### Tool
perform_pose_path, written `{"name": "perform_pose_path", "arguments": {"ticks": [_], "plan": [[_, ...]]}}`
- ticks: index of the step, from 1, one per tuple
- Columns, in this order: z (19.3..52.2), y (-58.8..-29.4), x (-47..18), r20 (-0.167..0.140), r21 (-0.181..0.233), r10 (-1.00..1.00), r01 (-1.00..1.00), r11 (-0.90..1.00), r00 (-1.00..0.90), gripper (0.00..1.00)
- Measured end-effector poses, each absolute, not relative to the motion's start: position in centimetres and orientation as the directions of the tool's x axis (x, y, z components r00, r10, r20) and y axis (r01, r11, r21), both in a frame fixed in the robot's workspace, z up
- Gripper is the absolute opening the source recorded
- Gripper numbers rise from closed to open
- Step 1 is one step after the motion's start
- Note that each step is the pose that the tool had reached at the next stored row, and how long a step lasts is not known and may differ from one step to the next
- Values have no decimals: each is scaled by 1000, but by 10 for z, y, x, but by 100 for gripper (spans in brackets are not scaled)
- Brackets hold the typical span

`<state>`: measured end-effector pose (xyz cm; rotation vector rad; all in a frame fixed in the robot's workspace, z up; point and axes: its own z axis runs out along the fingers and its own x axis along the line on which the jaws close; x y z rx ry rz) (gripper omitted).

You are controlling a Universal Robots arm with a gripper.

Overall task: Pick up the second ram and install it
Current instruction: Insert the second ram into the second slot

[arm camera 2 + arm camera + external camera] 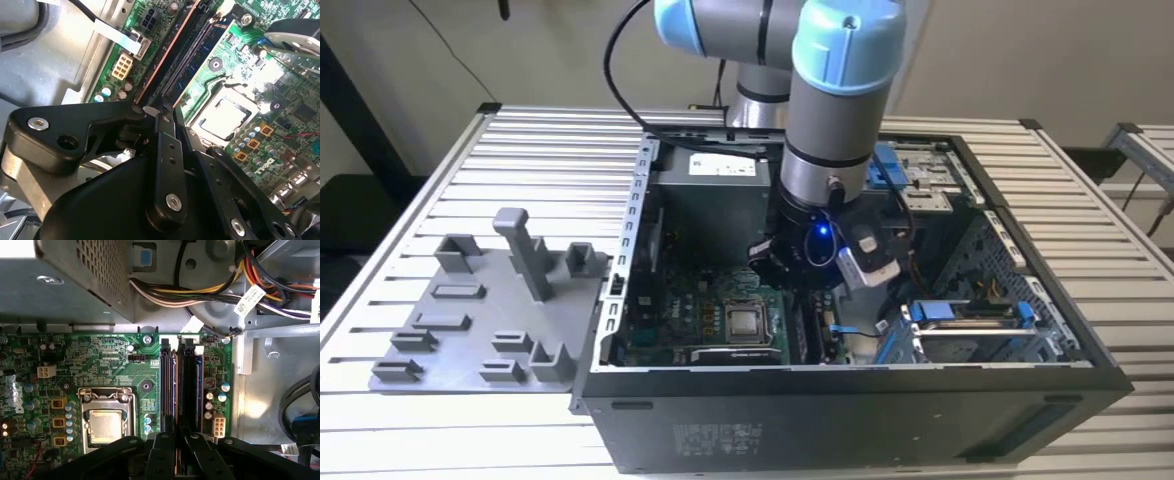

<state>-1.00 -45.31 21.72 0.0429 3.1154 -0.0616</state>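
A slatted metal table (467, 160) carries a computer case (854, 410) and a grey tray (480, 340).

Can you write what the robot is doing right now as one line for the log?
phase: seating | gripper: shut on second ram | ram: on edge in motherboard slot | site: inside computer case

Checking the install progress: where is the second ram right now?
The second ram stands on edge over the memory slots of the motherboard, right of the processor socket in the first wrist view, between the gripper fingers.
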Motion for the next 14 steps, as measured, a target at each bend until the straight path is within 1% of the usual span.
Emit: {"name": "perform_pose_path", "arguments": {"ticks": [14], "plan": [[213,-453,-10,-26,-41,27,28,999,-999,14]]}}
